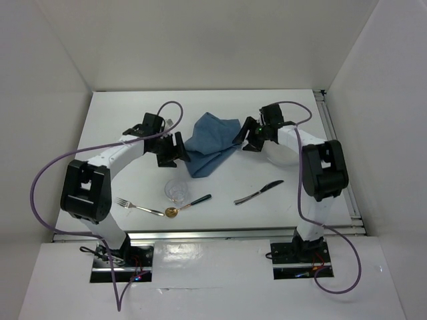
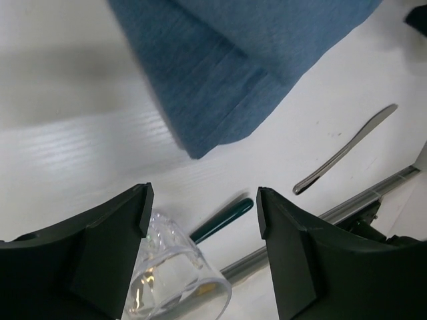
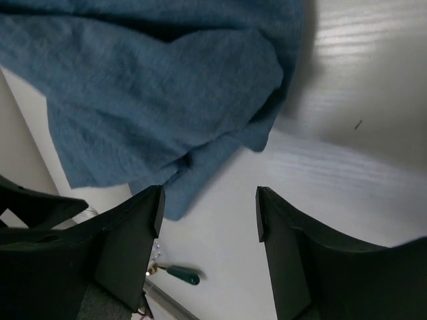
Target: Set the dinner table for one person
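The white dinner table (image 1: 127,120) carries a crumpled blue cloth (image 1: 210,143) at its middle back. In front lie a clear glass (image 1: 177,190), a gold spoon with a dark green handle (image 1: 190,203), a silver fork (image 1: 137,207) and a silver knife (image 1: 259,192). My left gripper (image 1: 175,150) is open and empty just left of the cloth. In the left wrist view the left gripper (image 2: 203,210) hangs above the glass (image 2: 170,273) and the spoon handle (image 2: 223,219). My right gripper (image 1: 248,137) is open and empty at the cloth's right edge, and the right wrist view shows it (image 3: 208,213) over bare table below the cloth (image 3: 153,87).
A pale rounded shape, perhaps a white plate (image 1: 285,159), lies partly under the right arm. Silver rails (image 1: 220,233) edge the table at the front and right. White walls close in the back and sides. The knife (image 2: 343,150) also shows in the left wrist view.
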{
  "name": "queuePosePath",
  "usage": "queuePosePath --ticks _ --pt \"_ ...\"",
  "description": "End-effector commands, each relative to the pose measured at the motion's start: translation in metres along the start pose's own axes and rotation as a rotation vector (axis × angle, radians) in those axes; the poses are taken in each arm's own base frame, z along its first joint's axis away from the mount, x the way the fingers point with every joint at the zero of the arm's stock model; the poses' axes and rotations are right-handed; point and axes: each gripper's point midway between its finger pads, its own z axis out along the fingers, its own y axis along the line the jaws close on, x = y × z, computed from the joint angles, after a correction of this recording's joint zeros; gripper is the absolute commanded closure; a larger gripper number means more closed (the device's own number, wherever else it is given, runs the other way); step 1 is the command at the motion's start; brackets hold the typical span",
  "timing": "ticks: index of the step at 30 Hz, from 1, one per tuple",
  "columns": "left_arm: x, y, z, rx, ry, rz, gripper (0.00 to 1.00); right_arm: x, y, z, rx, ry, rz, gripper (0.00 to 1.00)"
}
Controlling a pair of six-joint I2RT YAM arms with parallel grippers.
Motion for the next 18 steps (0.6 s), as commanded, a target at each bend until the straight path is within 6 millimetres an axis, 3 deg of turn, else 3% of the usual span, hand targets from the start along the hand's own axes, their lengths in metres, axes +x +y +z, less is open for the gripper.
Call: queuePosePath --ticks 1,2,3,6,8,10,14,15,18 --pt "-0.018 -0.013 0.005 0.071 -0.051 0.02 0.2 -0.038 0.035 0.009 -0.098 -0.075 0.002 0.31" --pt "-0.014 -0.008 0.009 0.062 -0.035 0.012 0.2 -0.043 0.034 0.014 -0.091 -0.08 0.003 0.28" --pt "-0.013 -0.006 0.012 0.058 -0.028 0.008 0.14 -0.039 0.023 0.028 -0.064 -0.049 0.022 0.25" --pt "-0.002 -0.01 0.03 0.095 0.018 0.03 0.0 -0.046 0.022 0.042 -0.065 -0.035 0.026 0.19" --pt "0.002 -0.002 0.046 0.066 0.05 0.02 0.0 -0.051 0.025 0.043 -0.072 -0.043 0.021 0.19" --pt "0.004 0.003 0.054 0.057 0.065 0.0 0.03 -0.05 0.017 0.053 -0.052 -0.035 0.031 0.22" --pt "0.0 0.003 0.064 0.062 0.055 -0.036 0.22 -0.057 0.019 0.058 -0.055 -0.038 0.029 0.39" --pt "-0.003 0.002 0.064 0.069 0.045 -0.03 0.36 -0.058 0.018 0.058 -0.047 -0.044 0.038 0.58" --pt "0.001 0.001 0.074 0.08 0.063 -0.036 0.68 -0.068 0.03 0.051 -0.072 -0.074 0.02 0.84"
